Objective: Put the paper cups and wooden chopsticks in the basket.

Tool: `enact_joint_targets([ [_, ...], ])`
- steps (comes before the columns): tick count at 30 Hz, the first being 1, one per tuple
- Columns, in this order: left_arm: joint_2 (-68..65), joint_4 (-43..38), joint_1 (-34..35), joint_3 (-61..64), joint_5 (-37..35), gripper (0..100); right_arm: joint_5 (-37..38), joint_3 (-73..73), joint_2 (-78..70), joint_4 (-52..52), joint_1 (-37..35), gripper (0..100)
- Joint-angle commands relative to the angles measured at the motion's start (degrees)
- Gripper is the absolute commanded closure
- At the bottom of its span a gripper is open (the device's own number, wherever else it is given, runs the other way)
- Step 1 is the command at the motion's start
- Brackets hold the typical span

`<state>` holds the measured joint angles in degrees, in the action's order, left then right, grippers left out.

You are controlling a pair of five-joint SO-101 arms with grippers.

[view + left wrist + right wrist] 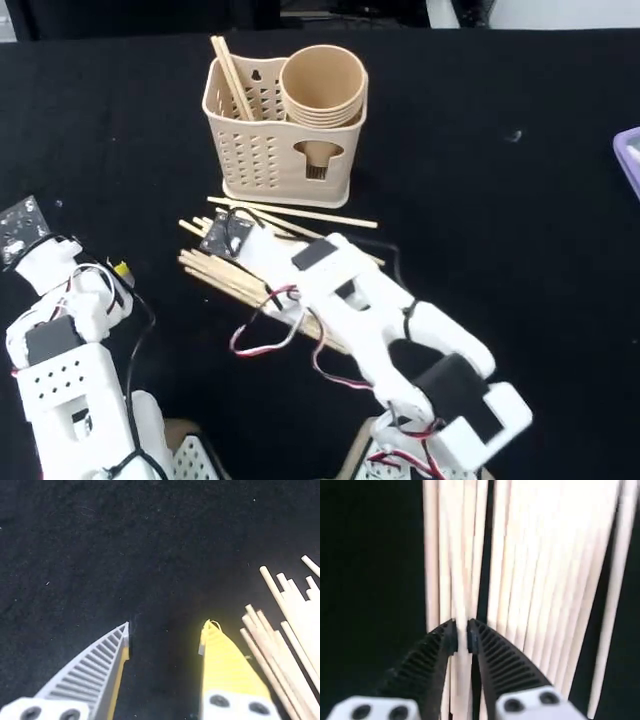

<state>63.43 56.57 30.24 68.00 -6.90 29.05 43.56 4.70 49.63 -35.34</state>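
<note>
A beige perforated basket (255, 150) stands at the back of the black table. A stack of paper cups (322, 85) fills its right half, and two wooden chopsticks (232, 75) lean in its left half. A pile of loose chopsticks (215, 270) lies in front of the basket. My right arm (330, 280) stretches over that pile. Its gripper (462, 635) is shut on one chopstick (463, 580) among the pile (540, 570). My left gripper (166, 630) hangs open over bare cloth at the front left, with the chopstick ends (285, 635) just beside its yellow finger (220, 660).
A purple object (628, 155) shows at the table's right edge. Both arm bases stand at the front edge, and a red and white cable (262, 335) loops beside the right arm.
</note>
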Motion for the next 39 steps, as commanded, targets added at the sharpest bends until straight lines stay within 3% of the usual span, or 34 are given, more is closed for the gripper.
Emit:
enact_joint_targets([
  [1, -0.18, -1.05, 0.84, -0.75, -0.62, 77, 0.7, 2.77, 5.23, 2.2, -0.7, 98.7],
  [10, -0.18, -1.05, 0.84, -0.75, -0.7, 77, -2.99, 5.93, 14.46, 2.29, -0.88, 98.2],
  [16, -0.18, -1.32, 0.57, -0.75, -0.62, 77, -7.12, 7.16, 14.55, 1.58, -5.98, 85.6],
  [28, -0.18, -2.02, 0.84, -0.48, -0.7, 77, -9.05, 7.08, 3.74, -6.59, -8.88, 87.1],
  [32, -0.18, -2.02, 0.84, -0.4, -0.62, 77, -8.7, 5.32, 2.68, -4.22, -8.88, 87.9],
  [36, -0.18, -2.02, 0.84, -0.4, -0.62, 77, -8.53, 5.41, 2.42, -3.25, -8.88, 98.3],
  [39, -0.18, -2.02, 0.84, -0.4, -0.62, 77, -8.53, 5.41, 2.68, -2.55, -8.79, 98.5],
])
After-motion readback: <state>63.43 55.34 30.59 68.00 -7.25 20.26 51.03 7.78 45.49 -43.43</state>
